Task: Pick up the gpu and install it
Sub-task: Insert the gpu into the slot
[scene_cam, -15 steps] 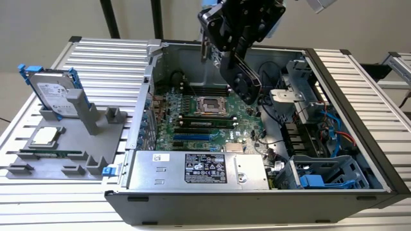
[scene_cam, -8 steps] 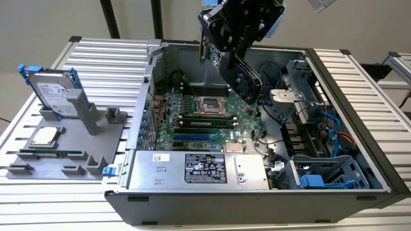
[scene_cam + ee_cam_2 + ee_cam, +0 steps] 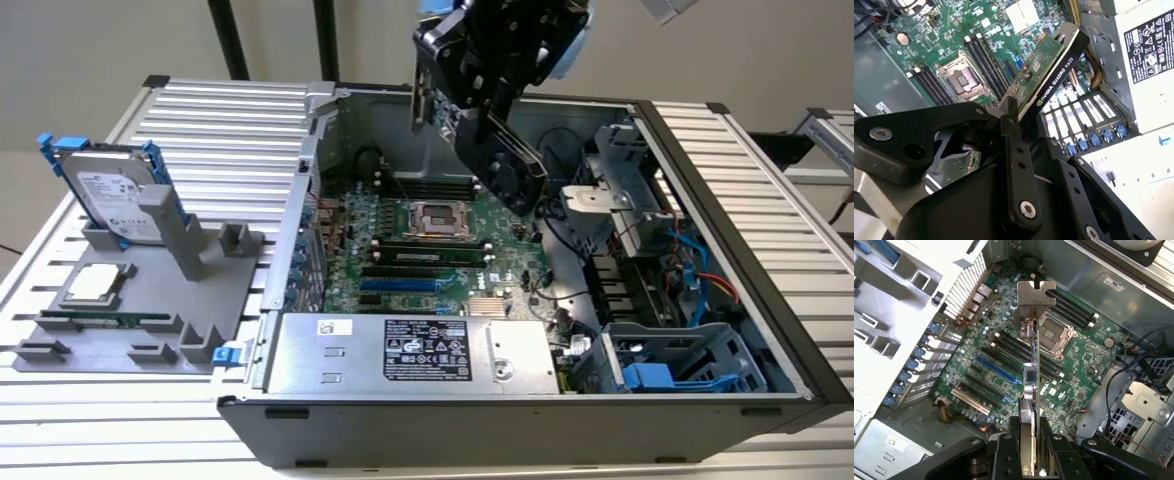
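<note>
The gripper [image 3: 1029, 445] has its two black fingers [image 3: 1004, 455] drawn in close on either face of the gpu [image 3: 1034, 380], pinching the card between them with no gap showing. In the second wrist view the gripper [image 3: 999, 117] clamps the card at the end nearest the camera. The green board of the gpu [image 3: 1046, 65] and the black edge of its cooler [image 3: 1060, 75] reach away from the fingers.

In the first wrist view the card appears edge-on. Its long axis runs straight away from the gripper and ends at the silver bracket [image 3: 1033, 294], the farthest part of it. The bracket end lies over the motherboard [image 3: 1089, 357], close by the processor socket [image 3: 1056, 335] and beyond the blue expansion slot [image 3: 996, 371]. The card hangs above the board and sits in no slot.

In the upper middle of the exterior view, the gripper [image 3: 487, 95] holds the gpu [image 3: 507, 160] over the open case [image 3: 534, 440]. The card is tilted, its length slanting from upper left down to lower right, with the cooler face turned toward the exterior view's camera. Its lower end hangs above the motherboard [image 3: 454, 265], to the right of the socket [image 3: 434, 218].

The power supply [image 3: 414, 350] lies along the lower middle of the frame. At the exterior view's left, a hard drive [image 3: 114, 195] stands upright in a grey fixture [image 3: 147, 300] on the slatted table [image 3: 214, 120].
</note>
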Robot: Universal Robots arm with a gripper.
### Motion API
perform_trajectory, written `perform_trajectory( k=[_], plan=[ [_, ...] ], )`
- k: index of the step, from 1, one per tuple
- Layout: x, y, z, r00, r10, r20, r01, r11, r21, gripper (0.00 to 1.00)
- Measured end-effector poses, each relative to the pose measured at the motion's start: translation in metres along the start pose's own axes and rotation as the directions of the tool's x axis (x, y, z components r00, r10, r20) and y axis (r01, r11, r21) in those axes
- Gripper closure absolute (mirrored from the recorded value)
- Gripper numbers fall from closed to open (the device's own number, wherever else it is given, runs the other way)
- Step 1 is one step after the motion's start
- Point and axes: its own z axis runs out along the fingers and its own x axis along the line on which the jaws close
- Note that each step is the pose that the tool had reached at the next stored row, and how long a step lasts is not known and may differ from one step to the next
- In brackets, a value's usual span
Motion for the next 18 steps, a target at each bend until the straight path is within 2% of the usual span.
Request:
perform_trajectory(
  k=[9, 18],
  plan=[
    [0.0000, 0.0000, 0.0000, 0.9988, -0.048, -0.0026, 0.048, 0.9988, -0.0010, 1.00],
    [0.0000, 0.0000, 0.0000, 0.9956, -0.093, -0.0050, 0.093, 0.9956, -0.0021, 1.00]
  ],
)
